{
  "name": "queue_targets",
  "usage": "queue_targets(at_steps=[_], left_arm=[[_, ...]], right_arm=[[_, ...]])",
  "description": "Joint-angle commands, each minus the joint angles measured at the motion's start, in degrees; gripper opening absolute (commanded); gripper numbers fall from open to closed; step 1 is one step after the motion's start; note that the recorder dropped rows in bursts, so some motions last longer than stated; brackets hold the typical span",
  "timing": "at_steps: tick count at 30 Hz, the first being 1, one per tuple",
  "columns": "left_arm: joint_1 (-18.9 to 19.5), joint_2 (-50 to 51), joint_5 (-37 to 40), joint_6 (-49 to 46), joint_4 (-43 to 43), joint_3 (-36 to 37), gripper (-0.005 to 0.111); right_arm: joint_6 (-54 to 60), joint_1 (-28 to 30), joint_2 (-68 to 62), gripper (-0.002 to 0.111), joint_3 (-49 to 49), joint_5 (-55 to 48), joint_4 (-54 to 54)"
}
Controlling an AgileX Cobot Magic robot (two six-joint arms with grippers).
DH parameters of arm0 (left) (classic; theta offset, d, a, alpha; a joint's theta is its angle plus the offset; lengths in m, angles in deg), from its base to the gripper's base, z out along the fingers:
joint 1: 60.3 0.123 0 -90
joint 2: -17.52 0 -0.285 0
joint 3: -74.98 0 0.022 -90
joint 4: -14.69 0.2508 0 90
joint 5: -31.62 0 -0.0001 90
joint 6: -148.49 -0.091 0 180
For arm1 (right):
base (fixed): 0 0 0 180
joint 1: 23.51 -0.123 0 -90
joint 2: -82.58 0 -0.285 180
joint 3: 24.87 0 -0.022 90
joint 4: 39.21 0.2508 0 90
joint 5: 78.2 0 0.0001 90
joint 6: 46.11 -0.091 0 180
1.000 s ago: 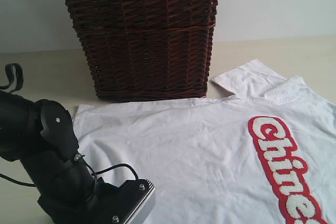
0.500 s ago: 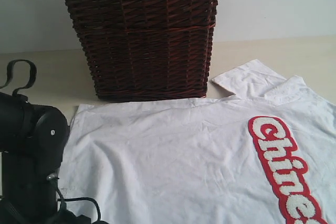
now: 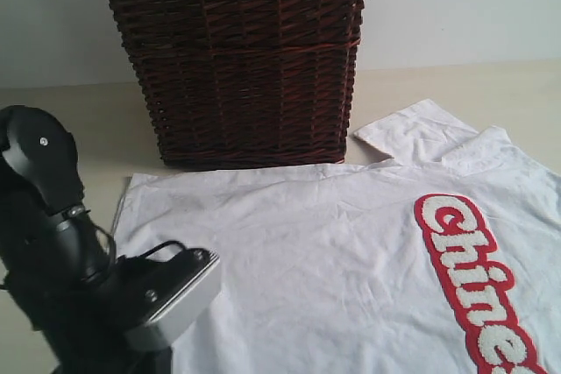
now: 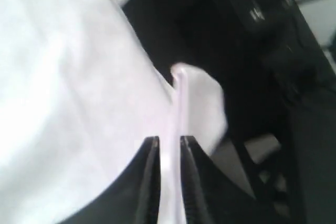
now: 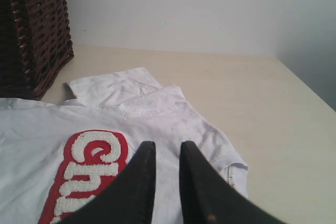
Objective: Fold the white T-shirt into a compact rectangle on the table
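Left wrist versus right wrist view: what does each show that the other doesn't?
Left wrist only: the left end effector pinching a fold of the white T-shirt, dark hardware behind. Right wrist only: the red-outlined lettering, wicker basket, table, and right end effector, jaws nearly together, grip unclear. Both: the white T-shirt.

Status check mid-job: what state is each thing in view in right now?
white T-shirt: mostly flat, print up, one part pinched.
left gripper: shut on a fold of shirt cloth.
right gripper: jaws nearly together over the shirt; grip unclear.
wicker basket: upright, beyond the shirt.
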Motion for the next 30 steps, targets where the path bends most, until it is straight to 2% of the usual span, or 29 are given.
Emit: queue_targets(at_steps=[1, 2, 7, 12, 18, 23, 26, 30], left_arm=[[-2.13, 2.98, -10.12, -7.9, -11.9, -0.53, 0.004], [-2.66, 3.86, -11.17, -9.0, -12.1, -0.53, 0.0], [-5.45, 9.01, -11.68, -9.78, -10.35, -0.3, 0.0], [-5.82, 9.43, -9.38, -8.17, -4.74, -0.3, 0.0], [-4.75, 8.42, 3.32, -1.48, 6.09, -0.3, 0.0], [-4.63, 7.85, 3.32, 8.01, 18.12, 1.64, 0.0], [-2.73, 7.03, 3.32, 8.48, 25.22, 2.31, 0.0], [2.36, 4.02, 3.32, 8.72, 22.83, 1.72, 0.0]], right_arm=[[0.32, 0.14, 0.34, 0.018, 0.26, 0.41, -0.12], [0.32, 0.14, 0.34, 0.018, 0.26, 0.41, -0.12], [0.32, 0.14, 0.34, 0.018, 0.26, 0.41, -0.12], [0.32, 0.14, 0.34, 0.018, 0.26, 0.41, -0.12], [0.32, 0.14, 0.34, 0.018, 0.26, 0.41, -0.12], [0.32, 0.14, 0.34, 0.018, 0.26, 0.41, -0.12], [0.32, 0.14, 0.34, 0.018, 0.26, 0.41, -0.12], [0.32, 0.14, 0.34, 0.018, 0.26, 0.41, -0.12]])
